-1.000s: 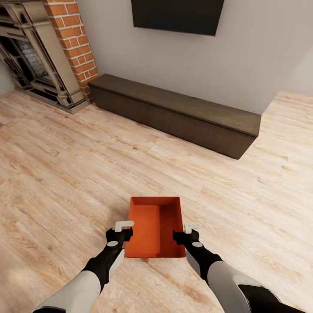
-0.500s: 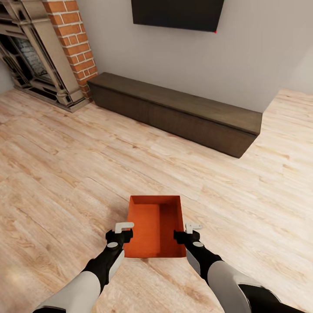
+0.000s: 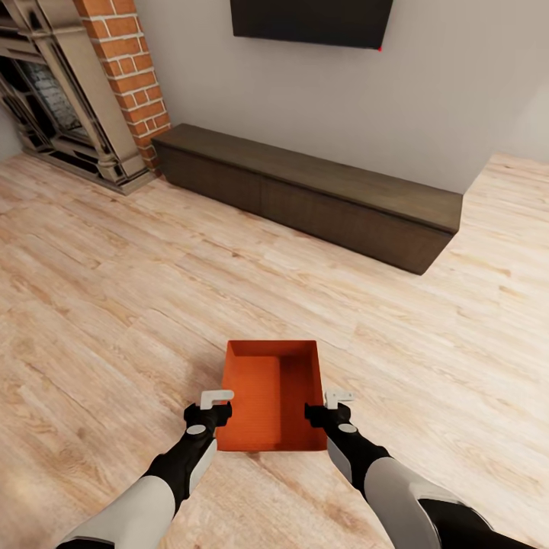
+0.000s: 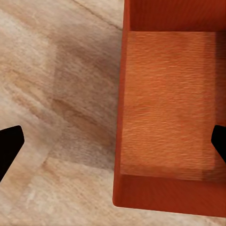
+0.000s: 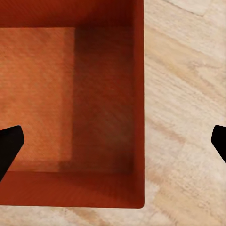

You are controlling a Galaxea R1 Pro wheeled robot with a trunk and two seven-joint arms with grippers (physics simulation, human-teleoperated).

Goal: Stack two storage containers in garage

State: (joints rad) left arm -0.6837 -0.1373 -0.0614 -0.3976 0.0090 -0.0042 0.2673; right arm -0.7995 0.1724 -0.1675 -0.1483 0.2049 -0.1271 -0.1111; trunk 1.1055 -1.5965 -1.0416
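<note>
— So where is the storage container?
— Above the wood floor, short of the TV bench.
— Why two grippers?
— The left gripper and right gripper, jaws spread, straddle opposite walls; gripping or merely bracing, I cannot tell.

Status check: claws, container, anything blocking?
Left claw open, straddling container left wall; right claw open over right wall. Container in living room. Low cabinet ahead.

A light wood plank floor spreads across the room, its boards running on a slant. Along the far wall stands a long, low dark-brown cabinet, set on the floor. Above it hangs a black TV on the pale grey wall. At far left rises a red-brick column beside an ornate grey fireplace.
</note>
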